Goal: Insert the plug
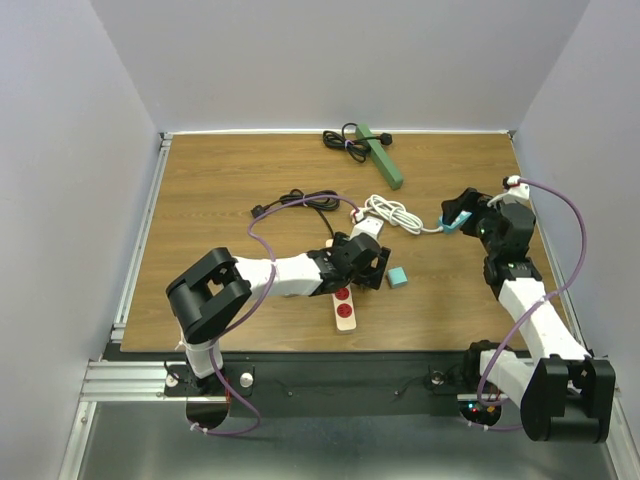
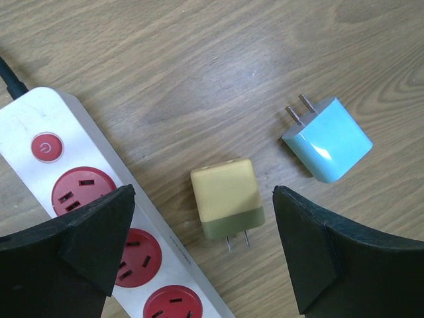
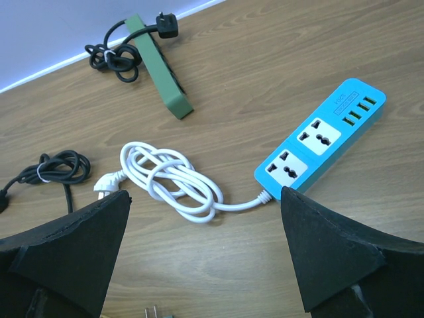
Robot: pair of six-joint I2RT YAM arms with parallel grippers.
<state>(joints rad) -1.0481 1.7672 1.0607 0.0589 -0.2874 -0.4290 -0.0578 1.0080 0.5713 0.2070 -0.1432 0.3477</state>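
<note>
Hovering over yellow plug (image 2: 225, 197) with left gripper (image 1: 368, 262), jaws wide. Hanging above blue power strip (image 3: 324, 136) with right gripper (image 3: 205, 195), also wide

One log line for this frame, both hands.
left hand: open, straddling yellow plug | right hand: open, above blue strip | white strip: visible sockets empty | status: not inserted

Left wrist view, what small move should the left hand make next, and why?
Probably lower the left hand and close on the yellow plug: it lies loose on the table between the open fingers, beside the white power strip.
</note>
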